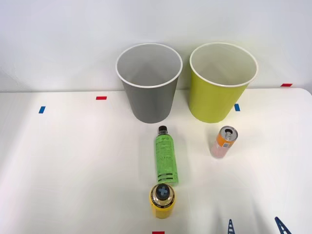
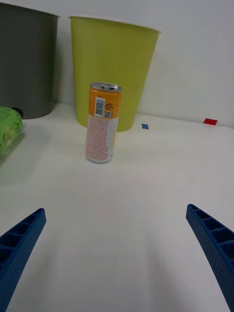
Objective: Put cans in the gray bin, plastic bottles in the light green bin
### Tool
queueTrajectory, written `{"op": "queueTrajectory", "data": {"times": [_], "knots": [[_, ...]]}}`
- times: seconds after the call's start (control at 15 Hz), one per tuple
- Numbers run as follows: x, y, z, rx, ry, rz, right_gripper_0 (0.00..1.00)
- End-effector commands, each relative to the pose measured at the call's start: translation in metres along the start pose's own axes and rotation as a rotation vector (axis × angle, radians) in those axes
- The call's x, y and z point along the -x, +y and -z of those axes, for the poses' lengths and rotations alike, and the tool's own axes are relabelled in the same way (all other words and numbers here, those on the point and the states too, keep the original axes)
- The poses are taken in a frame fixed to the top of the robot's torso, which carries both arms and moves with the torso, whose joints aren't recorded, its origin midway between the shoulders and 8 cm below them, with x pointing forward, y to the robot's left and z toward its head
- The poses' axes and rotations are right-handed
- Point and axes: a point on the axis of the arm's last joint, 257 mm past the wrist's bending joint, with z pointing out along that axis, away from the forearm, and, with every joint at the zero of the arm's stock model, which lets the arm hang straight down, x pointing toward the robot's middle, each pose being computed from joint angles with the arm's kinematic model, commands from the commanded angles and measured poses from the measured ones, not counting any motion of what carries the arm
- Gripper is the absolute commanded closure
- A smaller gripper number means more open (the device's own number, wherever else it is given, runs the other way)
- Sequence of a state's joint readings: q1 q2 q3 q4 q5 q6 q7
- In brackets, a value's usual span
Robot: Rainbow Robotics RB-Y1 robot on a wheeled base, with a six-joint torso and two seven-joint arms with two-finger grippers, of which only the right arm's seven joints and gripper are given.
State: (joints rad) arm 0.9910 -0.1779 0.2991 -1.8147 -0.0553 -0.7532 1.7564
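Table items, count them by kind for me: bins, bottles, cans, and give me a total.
Bins: 2, the gray bin and the light green bin
Bottles: 2, the green plastic bottle lying down and a yellow bottle
Cans: 1, the orange can standing upright
Total: 5

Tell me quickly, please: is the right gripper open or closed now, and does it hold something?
Right gripper: jaws open, holding nothing; the can stands untouched ahead of it.

A plain white wall rose directly behind a white table. Red tape marks and blue tape marks dotted the table's far edge, near the wall.
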Motion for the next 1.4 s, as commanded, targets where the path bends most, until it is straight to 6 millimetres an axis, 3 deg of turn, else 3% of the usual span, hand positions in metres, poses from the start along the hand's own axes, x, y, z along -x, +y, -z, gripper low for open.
{"op": "queueTrajectory", "data": {"times": [0.07,1.0,1.07,1.4], "knots": [[0.000,0.000,0.000,0.000,0.000,0.000,0.00],[0.000,0.000,0.000,0.000,0.000,0.000,0.00],[-0.014,0.002,-0.001,0.008,0.025,0.000,0.00],[0.001,0.006,-0.009,0.012,-0.043,-0.100,0.00]]}}
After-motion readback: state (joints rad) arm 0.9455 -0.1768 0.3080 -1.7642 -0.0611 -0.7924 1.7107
